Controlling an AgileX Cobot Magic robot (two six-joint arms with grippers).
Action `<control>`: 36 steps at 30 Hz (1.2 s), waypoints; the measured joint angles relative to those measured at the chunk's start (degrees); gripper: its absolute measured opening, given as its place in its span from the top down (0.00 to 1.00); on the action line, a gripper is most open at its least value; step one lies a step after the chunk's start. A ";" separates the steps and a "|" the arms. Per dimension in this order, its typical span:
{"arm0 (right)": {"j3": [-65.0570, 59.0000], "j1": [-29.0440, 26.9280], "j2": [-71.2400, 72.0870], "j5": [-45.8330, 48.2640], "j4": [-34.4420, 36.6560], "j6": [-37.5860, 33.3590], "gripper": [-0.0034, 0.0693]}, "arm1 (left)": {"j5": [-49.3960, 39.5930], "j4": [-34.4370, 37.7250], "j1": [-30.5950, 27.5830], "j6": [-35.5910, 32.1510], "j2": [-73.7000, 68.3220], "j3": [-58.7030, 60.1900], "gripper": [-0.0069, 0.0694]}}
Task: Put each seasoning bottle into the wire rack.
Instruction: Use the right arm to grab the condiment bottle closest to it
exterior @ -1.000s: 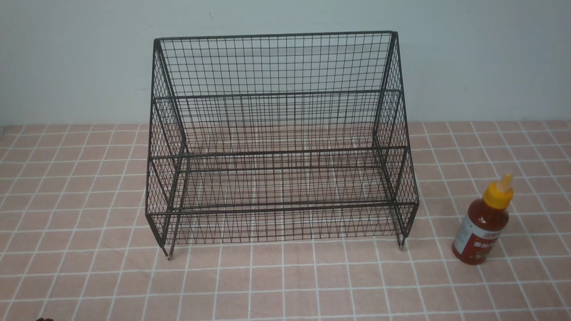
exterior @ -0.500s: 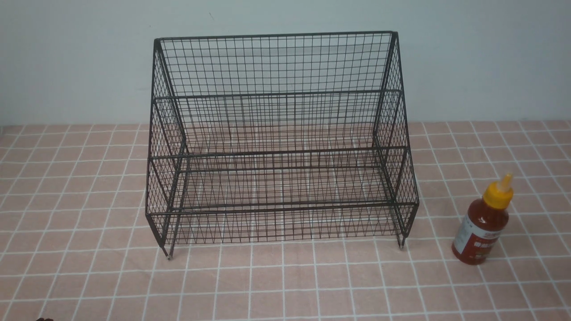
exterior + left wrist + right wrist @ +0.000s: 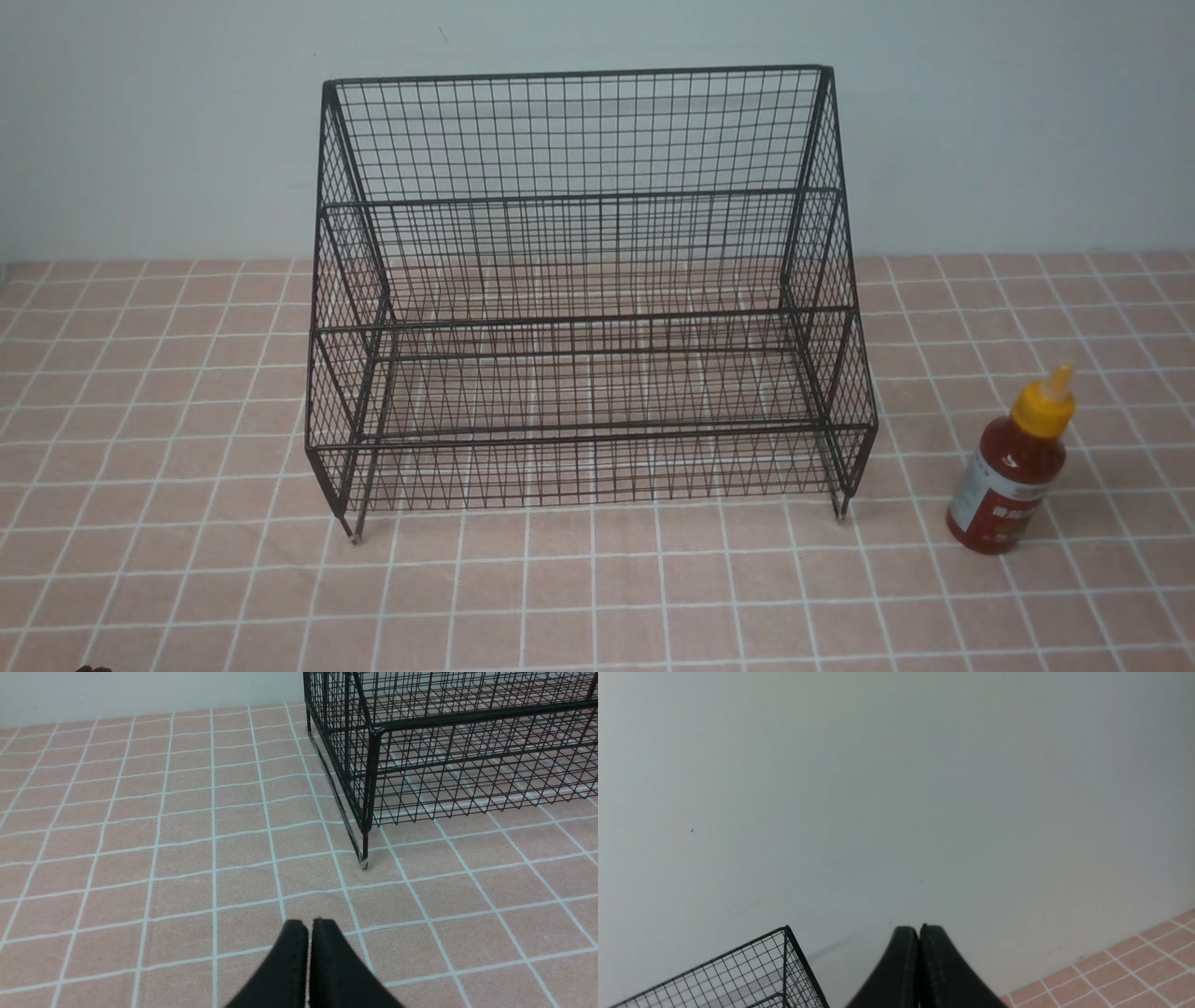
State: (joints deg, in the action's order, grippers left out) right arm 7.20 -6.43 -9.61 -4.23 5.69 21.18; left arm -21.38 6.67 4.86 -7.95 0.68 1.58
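- Covering the whole table, one pink cloth (image 3: 168, 560) with a white grid runs from the near edge to the pale wall (image 3: 140, 121) at the far side.
- One wire rack (image 3: 579, 317), black, stands upright at the middle of the cloth with its tall grid back toward the wall. Both of its stepped tiers are bare.
- One seasoning bottle (image 3: 1013, 471) stands on the cloth to the right of the rack, near its near right leg but apart from it. It is full of red sauce, and its yellow cap leans slightly to the right. It is outside the rack.
- There are two grippers, both black.
- The left gripper (image 3: 309, 926) is clenched on nothing, with only a thin slit between its fingers. It hangs over bare cloth on the near side of the rack's near left leg (image 3: 364, 861) and a little to its left. The full width of the rack (image 3: 373, 765) lies between it and the bottle, so the two are well apart.
- The right gripper (image 3: 919, 931) is also clenched and empty, its fingers pressed together. It is aimed at the wall, with a top corner of the rack (image 3: 784, 933) beside it. Its own camera does not catch the bottle, so I cannot tell how near the bottle it is.
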 joint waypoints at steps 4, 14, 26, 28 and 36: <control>5.74 0.00 -13.24 -0.95 -5.69 -0.65 0.94 | 0.00 0.00 0.00 0.00 0.00 0.00 0.92; 13.13 7.23 -43.04 -15.30 -13.53 -2.53 0.62 | 0.00 0.00 0.00 0.00 0.00 0.00 0.92; 16.64 11.02 -68.56 -28.25 -14.23 -8.60 0.34 | 0.00 0.00 0.00 0.00 0.00 0.00 0.92; 16.64 11.02 -70.74 -28.42 -14.29 -8.60 0.34 | 0.00 0.00 0.00 0.00 0.00 0.00 0.92; 16.74 11.02 -75.31 -28.52 -14.29 -11.61 0.60 | 0.00 0.00 0.00 0.00 0.00 0.00 0.92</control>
State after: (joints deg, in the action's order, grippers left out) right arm 23.94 4.59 -84.92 -32.75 -8.61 9.57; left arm -21.38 6.67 4.86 -7.95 0.68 1.58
